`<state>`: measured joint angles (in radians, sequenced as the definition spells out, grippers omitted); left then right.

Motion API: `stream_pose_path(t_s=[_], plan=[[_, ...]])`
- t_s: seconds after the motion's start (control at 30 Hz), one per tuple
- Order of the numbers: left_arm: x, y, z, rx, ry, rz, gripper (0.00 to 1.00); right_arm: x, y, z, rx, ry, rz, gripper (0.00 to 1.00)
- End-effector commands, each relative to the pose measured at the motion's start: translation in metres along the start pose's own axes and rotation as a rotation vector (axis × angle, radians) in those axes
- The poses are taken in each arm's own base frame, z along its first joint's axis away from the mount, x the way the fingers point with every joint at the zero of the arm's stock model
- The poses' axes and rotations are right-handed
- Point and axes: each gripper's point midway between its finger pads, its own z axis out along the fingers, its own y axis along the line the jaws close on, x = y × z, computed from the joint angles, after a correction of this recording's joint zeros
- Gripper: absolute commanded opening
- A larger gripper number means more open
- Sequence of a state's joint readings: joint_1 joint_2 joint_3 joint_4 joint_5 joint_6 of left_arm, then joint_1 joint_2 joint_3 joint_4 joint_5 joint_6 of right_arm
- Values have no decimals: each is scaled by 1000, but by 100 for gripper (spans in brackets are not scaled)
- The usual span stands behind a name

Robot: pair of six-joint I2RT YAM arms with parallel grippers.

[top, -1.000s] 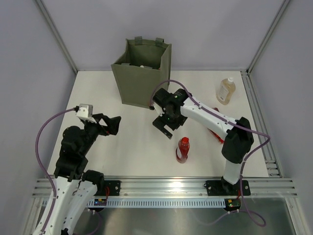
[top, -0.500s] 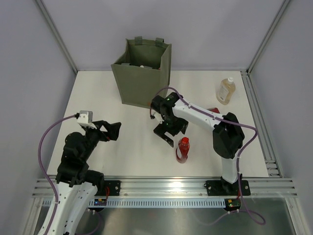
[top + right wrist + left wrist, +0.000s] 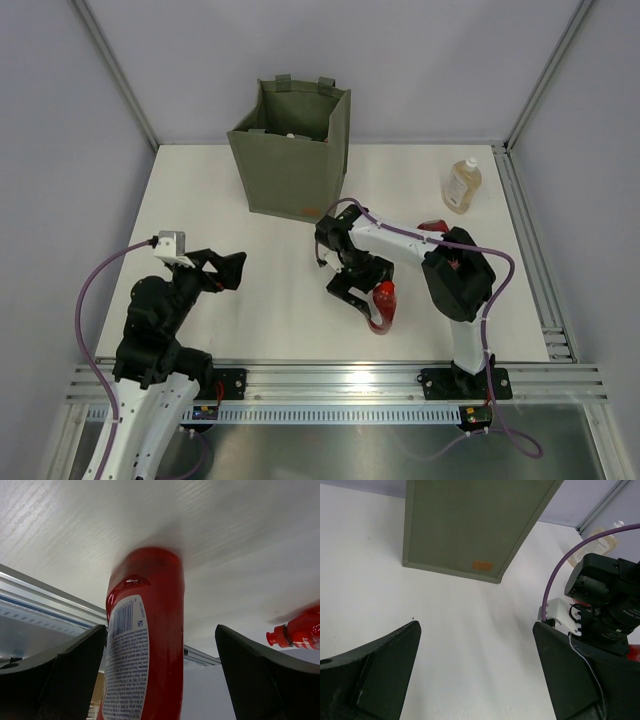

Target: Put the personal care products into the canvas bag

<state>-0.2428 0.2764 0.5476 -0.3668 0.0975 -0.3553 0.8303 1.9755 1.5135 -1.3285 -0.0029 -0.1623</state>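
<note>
One red bottle (image 3: 145,645) sits between the wide-open fingers of your right end effector (image 3: 352,284), and it seems to stand upright on the white table (image 3: 260,310), though a slight tilt is hard to rule out. Your left end effector (image 3: 228,268) hangs open too, well apart from the canvas bag (image 3: 292,160) at the table's far side. A second red bottle (image 3: 299,630) lies nearby, an amber bottle (image 3: 462,185) stands far right, grey walls all round.
</note>
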Motion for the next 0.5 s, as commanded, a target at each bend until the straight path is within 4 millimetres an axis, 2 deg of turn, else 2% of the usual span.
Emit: stream_pose_path(t_s=[0.0, 0.23, 0.27, 0.3, 0.37, 0.4, 0.47], plan=[[-9, 0, -1, -6, -44, -11, 99, 57, 12, -15, -60, 246, -39, 97], [-9, -2, -2, 2, -44, -10, 99, 59, 18, -18, -136, 290, -40, 70], [-8, -2, -2, 2, -42, -11, 99, 59, 18, -18, -141, 292, -38, 69], [-8, -1, -2, 1, -44, -10, 99, 61, 17, -19, -153, 298, -32, 62], [-9, -1, -2, -1, -45, -10, 99, 61, 15, -19, -160, 299, -19, 58], [-9, -2, -2, 3, -45, -10, 99, 63, 16, -18, -171, 309, -16, 49], [-9, -2, -1, 3, -45, -12, 99, 64, 13, -17, -186, 312, -4, 44]])
